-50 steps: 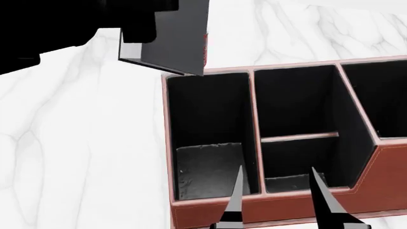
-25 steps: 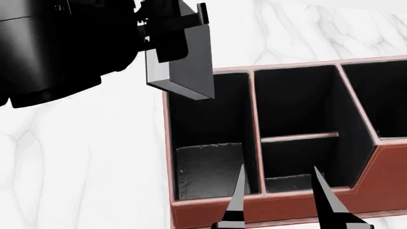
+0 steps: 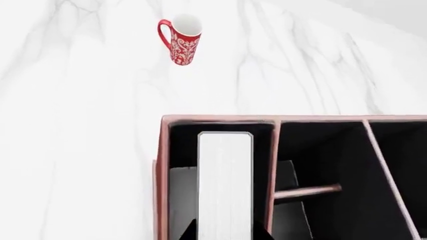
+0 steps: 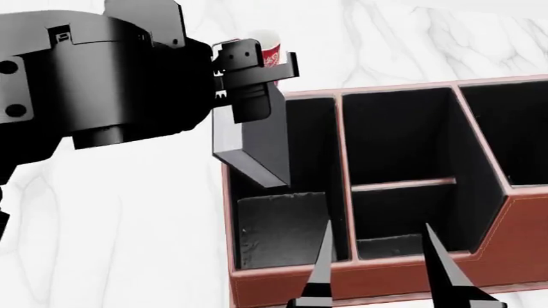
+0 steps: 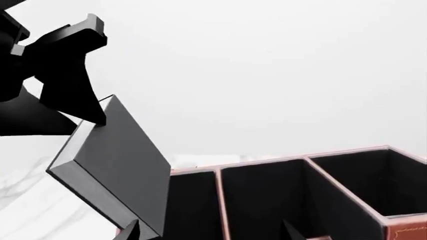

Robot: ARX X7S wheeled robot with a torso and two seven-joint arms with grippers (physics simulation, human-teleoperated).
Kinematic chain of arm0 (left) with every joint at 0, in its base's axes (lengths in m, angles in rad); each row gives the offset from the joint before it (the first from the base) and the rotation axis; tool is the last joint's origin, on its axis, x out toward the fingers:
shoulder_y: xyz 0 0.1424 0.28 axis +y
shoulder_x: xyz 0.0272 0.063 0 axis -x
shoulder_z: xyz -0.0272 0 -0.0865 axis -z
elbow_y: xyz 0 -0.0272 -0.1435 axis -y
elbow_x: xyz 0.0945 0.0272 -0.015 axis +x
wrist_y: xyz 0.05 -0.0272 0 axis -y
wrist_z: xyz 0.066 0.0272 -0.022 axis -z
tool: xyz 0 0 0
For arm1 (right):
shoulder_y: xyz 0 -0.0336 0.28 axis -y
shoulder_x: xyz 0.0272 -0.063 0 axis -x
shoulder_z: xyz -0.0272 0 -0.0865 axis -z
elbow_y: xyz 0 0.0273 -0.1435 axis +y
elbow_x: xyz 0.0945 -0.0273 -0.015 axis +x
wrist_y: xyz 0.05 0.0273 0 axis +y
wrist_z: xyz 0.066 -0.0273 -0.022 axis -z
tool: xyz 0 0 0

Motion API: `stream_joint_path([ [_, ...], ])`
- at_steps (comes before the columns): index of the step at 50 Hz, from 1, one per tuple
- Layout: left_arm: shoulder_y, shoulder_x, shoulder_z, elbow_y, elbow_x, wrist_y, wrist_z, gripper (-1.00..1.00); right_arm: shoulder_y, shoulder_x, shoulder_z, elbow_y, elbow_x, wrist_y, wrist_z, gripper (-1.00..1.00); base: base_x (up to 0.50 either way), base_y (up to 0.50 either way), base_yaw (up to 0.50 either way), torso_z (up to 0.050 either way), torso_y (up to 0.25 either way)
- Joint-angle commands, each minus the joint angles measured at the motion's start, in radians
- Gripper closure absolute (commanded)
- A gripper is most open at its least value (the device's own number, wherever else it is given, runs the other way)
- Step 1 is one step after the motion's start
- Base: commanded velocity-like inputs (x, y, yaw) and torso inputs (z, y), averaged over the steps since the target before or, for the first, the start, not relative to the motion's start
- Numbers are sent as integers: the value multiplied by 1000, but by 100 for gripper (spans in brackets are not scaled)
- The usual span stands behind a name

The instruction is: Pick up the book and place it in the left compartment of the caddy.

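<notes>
The jaws of the left gripper are clamped on the upper end of the book, which hangs tilted with its lower end dipping just inside the far end of the left compartment of the caddy. The left wrist view looks straight down the white page edges, and the book sits between the slot's two long walls, its long axis pointing down into the slot. The compartment shows only its grey textured floor beneath; the other visible slots, split by a cross wall, hold nothing that can be seen. The right gripper waits low at the caddy's near wall, its jaws parted and holding nothing. A red patterned mug stands on the white marble bench, well beyond the caddy. The likely next move is to lower the book and let go.
</notes>
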State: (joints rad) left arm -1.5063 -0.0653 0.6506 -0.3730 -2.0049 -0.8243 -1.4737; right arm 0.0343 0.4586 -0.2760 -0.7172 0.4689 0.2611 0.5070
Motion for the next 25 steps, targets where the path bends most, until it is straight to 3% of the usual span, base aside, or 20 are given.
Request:
stream_joint_path([
  [1,-7,24,3,-91,-123,45,73,100,-3,-6,15,1,-16,-30,-15,-100,0,0,0,0,0],
  [14,-14,32,52,-135,-182,27,64,100,-1,-3,15,0,-13,-31,-12,-100,0,0,0,0,2],
  [25,-49,36,97,-210,-155,32,138,100,-2,0,15,0,-12,-35,-10,-100,0,0,0,0,2],
])
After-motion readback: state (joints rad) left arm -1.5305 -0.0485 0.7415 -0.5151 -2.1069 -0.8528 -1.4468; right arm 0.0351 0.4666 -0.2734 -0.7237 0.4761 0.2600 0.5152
